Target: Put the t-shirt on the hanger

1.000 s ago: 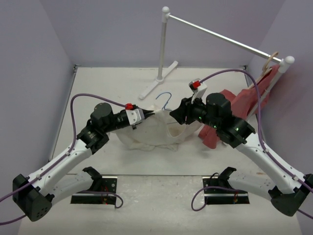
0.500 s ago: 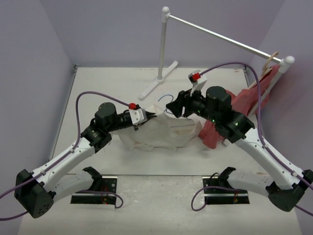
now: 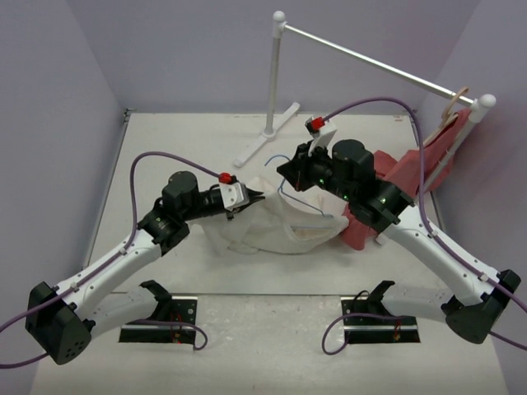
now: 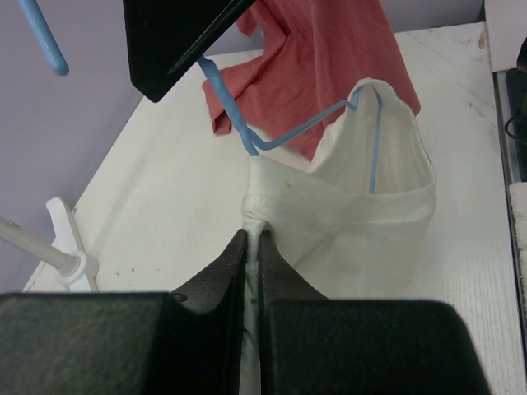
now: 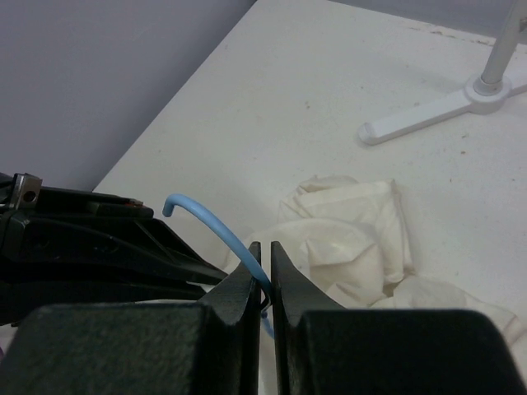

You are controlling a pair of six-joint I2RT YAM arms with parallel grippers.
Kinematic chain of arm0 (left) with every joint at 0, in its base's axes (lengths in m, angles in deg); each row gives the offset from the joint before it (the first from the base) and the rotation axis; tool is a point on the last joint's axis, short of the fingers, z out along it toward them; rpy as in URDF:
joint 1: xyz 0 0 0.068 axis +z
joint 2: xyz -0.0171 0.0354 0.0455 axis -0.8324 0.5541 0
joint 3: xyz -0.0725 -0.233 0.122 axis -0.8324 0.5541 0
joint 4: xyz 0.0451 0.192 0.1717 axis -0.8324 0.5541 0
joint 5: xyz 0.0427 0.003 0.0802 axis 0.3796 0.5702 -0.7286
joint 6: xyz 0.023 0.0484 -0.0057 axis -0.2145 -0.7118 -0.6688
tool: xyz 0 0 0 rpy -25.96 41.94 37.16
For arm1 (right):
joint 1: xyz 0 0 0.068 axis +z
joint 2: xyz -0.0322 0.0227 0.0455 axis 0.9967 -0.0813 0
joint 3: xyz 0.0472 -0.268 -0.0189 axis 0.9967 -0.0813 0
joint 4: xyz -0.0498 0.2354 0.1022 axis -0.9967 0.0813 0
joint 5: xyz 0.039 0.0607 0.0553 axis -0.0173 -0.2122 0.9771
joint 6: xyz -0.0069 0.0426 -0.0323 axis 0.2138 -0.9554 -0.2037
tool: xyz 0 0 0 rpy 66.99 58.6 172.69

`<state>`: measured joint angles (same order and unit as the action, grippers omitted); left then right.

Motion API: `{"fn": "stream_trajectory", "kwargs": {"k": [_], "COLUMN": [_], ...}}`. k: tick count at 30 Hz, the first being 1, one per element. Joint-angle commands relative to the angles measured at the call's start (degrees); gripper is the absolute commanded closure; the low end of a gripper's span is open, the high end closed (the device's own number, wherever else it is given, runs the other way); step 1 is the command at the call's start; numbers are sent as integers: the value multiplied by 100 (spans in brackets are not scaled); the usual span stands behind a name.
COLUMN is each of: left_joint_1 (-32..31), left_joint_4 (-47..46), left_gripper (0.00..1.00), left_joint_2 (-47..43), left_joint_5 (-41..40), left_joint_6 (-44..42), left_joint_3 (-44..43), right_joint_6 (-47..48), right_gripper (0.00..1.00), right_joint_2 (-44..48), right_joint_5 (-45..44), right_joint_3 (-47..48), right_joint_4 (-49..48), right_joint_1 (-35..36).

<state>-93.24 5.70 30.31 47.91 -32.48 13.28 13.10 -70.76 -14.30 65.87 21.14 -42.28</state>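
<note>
White tabletop (image 3: 181, 140) lies between pale lilac walls, and the 2 arms meet over its middle. The left gripper (image 3: 257, 196) has its 2 fingers pressed together on a narrow fold at the edge of the cream t-shirt (image 3: 280, 226); in the left wrist view the pinched cloth comes straight out from between the tips of this gripper (image 4: 254, 239). The right gripper (image 3: 284, 169) is just beside it, a little farther from the bases, and it is clamped on the thin light-blue hanger (image 3: 309, 206). In the right wrist view the fingers of this gripper (image 5: 262, 251) hold the wire just under the curved hook of the hanger (image 5: 226, 229). From there the hanger (image 4: 375, 140) runs into the opening of the t-shirt (image 4: 370, 222), and 1 corner of the frame pushes the cloth up like a small tent. The other side of the frame seems to be outside the cloth, but the wire is too thin to be sure. The rest of the t-shirt lies crumpled on the table under both grippers. Just to the right of it lies a red garment (image 3: 412, 169), which goes up to a tan wooden hanger (image 3: 455, 100) on the white rack (image 3: 370, 62) at the far right.
</note>
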Motion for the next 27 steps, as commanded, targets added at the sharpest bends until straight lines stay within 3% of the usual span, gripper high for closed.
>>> {"fn": "stream_trajectory", "kwargs": {"k": [1,3,5,6,10,15,20,25,27], "left_joint_1": [-20,-20,-20,-20,-15,-11,32,351,610], "left_joint_4": [370,707,1097,1236,1796,2340,2519,2485,2333], "left_gripper": [98,62,7,0,0,0,0,0,0], "left_joint_2": [10,-6,-116,-180,-582,-1204,-1090,-944,-896], "left_joint_5": [-746,-1072,-1439,-1678,-2998,-3744,-5166,-4149,-3386], "left_joint_6": [267,350,364,410,708,926,1196,1166,1033], "left_joint_3": [-443,-574,-647,-678,-843,-742,-664,-805,-814], "right_joint_6": [75,135,186,210,309,407,521,697,825], "right_gripper": [100,100,100,100,100,100,100,100,100], "right_joint_2": [208,262,313,338,422,633,943,1489,1811], "right_joint_5": [-643,-712,-710,-731,-926,-996,-673,-560,-387], "right_joint_3": [-25,-52,-77,-81,-76,-81,-187,-396,-482], "right_joint_4": [-360,-345,-336,-317,-207,-168,-185,-194,-186], "right_joint_1": [27,27,27,27,18,1,-8,-16,-8]}}
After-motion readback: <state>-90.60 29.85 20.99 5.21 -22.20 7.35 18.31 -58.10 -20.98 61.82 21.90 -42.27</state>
